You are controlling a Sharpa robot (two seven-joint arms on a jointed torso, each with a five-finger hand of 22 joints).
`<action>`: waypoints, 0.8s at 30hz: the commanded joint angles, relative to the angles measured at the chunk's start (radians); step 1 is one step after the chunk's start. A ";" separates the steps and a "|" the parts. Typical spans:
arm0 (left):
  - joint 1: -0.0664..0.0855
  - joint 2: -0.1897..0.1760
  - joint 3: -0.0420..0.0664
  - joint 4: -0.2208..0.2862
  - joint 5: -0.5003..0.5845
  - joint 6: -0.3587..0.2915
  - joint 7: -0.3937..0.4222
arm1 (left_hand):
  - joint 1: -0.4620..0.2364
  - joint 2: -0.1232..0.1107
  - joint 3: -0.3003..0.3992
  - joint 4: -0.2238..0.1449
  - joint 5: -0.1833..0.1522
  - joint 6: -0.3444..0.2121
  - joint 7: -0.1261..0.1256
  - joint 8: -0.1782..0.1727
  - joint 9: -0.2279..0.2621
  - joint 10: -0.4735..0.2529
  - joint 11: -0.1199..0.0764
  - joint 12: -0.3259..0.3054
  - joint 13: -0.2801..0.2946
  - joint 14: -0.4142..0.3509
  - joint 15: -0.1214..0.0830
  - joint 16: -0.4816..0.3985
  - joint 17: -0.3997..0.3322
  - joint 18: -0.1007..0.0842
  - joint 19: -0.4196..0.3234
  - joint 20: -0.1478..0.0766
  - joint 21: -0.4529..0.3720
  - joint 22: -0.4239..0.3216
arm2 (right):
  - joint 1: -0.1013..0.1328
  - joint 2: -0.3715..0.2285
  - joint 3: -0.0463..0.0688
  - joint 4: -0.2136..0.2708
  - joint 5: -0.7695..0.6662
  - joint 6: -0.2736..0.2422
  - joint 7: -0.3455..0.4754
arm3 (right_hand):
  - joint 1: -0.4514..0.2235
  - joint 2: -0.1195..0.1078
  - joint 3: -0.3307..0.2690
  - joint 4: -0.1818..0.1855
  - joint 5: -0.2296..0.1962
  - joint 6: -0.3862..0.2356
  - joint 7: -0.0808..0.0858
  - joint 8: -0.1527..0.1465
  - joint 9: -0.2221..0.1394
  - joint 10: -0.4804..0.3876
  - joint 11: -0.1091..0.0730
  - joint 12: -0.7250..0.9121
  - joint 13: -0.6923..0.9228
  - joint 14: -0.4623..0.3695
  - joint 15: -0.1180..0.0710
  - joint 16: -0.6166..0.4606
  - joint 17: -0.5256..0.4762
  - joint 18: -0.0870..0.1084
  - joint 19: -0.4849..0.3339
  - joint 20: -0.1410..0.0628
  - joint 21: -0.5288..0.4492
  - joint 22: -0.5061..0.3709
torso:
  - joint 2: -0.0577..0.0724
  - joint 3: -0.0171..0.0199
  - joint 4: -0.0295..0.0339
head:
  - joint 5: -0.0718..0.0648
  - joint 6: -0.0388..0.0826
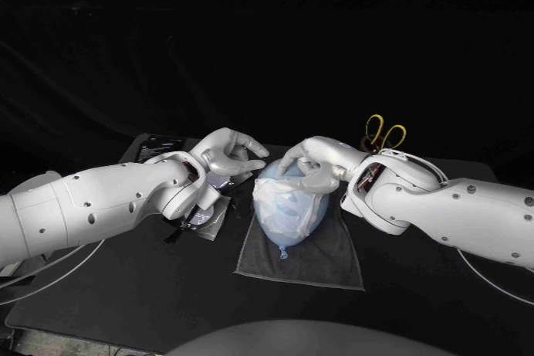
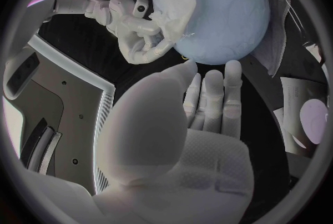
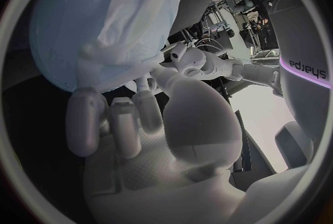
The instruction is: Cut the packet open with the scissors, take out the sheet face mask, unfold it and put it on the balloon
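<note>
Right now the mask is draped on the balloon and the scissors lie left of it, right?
No. The mask is draped on the balloon, but the scissors lie to its right, beyond the right arm, as the head view shows.

Arms converge at centre; left hand (image 1: 228, 157) fingers extended apart; right hand (image 1: 309, 164) fingers curled, pinching.

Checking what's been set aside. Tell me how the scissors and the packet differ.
The scissors show at the far edge of the table, behind the right arm; the packet lies nearer, beside the grey cloth, under the left arm. The scissors have yellow handles, blades hidden; the packet is flat and silvery. Both are apart from the balloon.
</note>
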 commanded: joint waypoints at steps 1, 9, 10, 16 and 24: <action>0.000 -0.012 0.001 0.010 0.121 -0.013 0.032 | -0.010 0.001 0.010 0.000 -0.004 0.006 0.002 -0.004 -0.001 0.003 0.002 -0.001 -0.003 -0.009 0.000 0.004 -0.003 0.011 -0.009 0.003 0.007 0.002 | 0.000 -0.005 0.000 0.007 0.011 -0.005 0.001 | -0.002 0.013 0.003 0.009 0.005 0.000 0.001 -0.004 -0.001 0.005 0.006 0.006 0.068 0.105 0.005 0.004 0.263 -0.007 0.024 0.003 0.006 0.201 | 0.001 0.0010 -0.0003 | -0.003 0.000; 0.001 -0.054 0.001 0.040 0.188 -0.017 0.052 | -0.043 0.001 0.019 0.008 -0.005 0.006 0.005 -0.009 -0.003 0.015 0.001 0.009 -0.014 -0.012 0.001 0.007 -0.018 0.012 -0.014 0.005 0.005 0.001 | 0.000 -0.024 0.000 0.026 0.040 -0.055 0.042 | 0.005 0.016 0.008 0.009 0.011 0.003 -0.001 -0.004 0.000 0.007 0.004 0.007 0.069 0.105 0.004 0.004 0.263 -0.008 0.026 0.003 0.012 0.203 | 0.000 0.0005 0.0001 | -0.010 0.002; 0.001 -0.058 0.001 0.044 0.191 -0.015 0.053 | -0.048 0.001 0.019 0.010 -0.005 0.007 0.005 -0.009 -0.003 0.019 0.000 0.011 -0.015 -0.012 0.000 0.008 -0.020 0.012 -0.014 0.006 0.004 0.000 | 0.000 -0.027 0.000 0.028 0.042 -0.061 0.048 | 0.007 0.016 0.009 0.008 0.012 0.003 -0.001 -0.004 0.000 0.007 0.003 0.007 0.069 0.105 0.003 0.004 0.263 -0.008 0.026 0.003 0.013 0.203 | 0.000 0.0004 0.0004 | -0.011 0.002; 0.000 -0.088 0.000 0.069 0.195 -0.011 0.059 | -0.088 -0.009 0.007 0.017 -0.005 0.030 -0.007 0.004 0.006 0.093 -0.017 0.084 -0.004 -0.001 -0.012 0.026 -0.041 0.014 -0.007 -0.001 -0.012 -0.018 | 0.000 -0.053 0.000 0.052 0.039 -0.089 0.097 | 0.023 0.012 0.015 -0.002 0.013 0.006 -0.002 -0.004 0.001 0.008 0.002 0.008 0.070 0.105 0.002 0.004 0.263 -0.008 0.026 0.003 0.015 0.203 | 0.000 0.0004 -0.0004 | -0.010 0.001; 0.000 -0.116 0.000 0.092 0.181 0.042 0.071 | -0.105 -0.016 -0.011 0.008 -0.005 0.051 -0.023 0.025 0.030 0.135 -0.040 0.190 0.036 0.023 -0.031 0.056 -0.051 0.013 0.011 -0.018 -0.018 -0.030 | 0.000 -0.090 -0.001 0.089 0.006 -0.105 0.126 | 0.029 0.006 0.016 -0.007 0.011 0.008 -0.002 -0.004 0.001 0.008 0.002 0.009 0.071 0.105 0.002 0.004 0.263 -0.008 0.027 0.003 0.017 0.204 | 0.000 0.0007 -0.0007 | -0.009 -0.001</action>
